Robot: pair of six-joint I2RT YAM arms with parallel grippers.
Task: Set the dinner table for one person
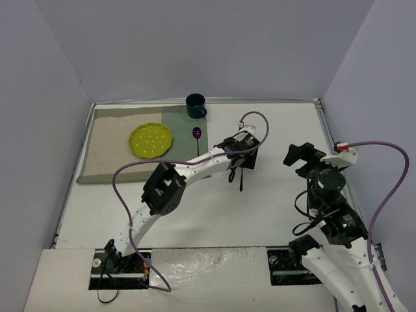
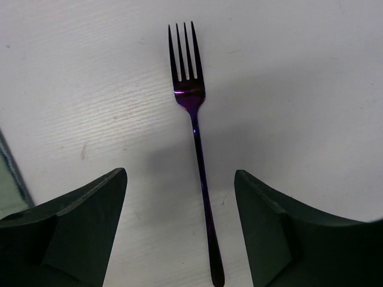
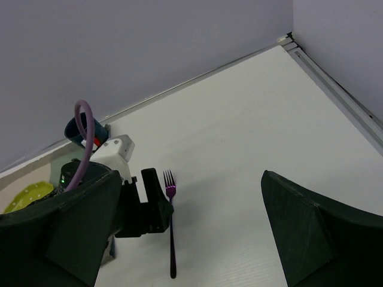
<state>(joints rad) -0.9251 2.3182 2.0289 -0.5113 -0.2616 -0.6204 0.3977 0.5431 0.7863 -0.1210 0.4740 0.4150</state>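
Note:
A dark purple fork [image 2: 198,143] lies flat on the white dinner table [image 1: 279,130], tines pointing away from my left wrist camera. My left gripper [image 2: 179,174] hangs low over its handle, open, one finger on each side, neither touching it. From above, the left gripper [image 1: 240,162] covers most of the fork [image 1: 241,184]; only the handle end shows. My right gripper [image 3: 188,176] is open and empty, raised to the right of the fork [image 3: 172,239]. In the top view the right gripper [image 1: 300,156] sits at the right.
A beige and green placemat [image 1: 107,146] lies at the back left with a yellow-green plate [image 1: 151,140] on it. A dark blue mug [image 1: 195,105] stands at its far right corner. A purple spoon [image 1: 197,134] lies on the green part.

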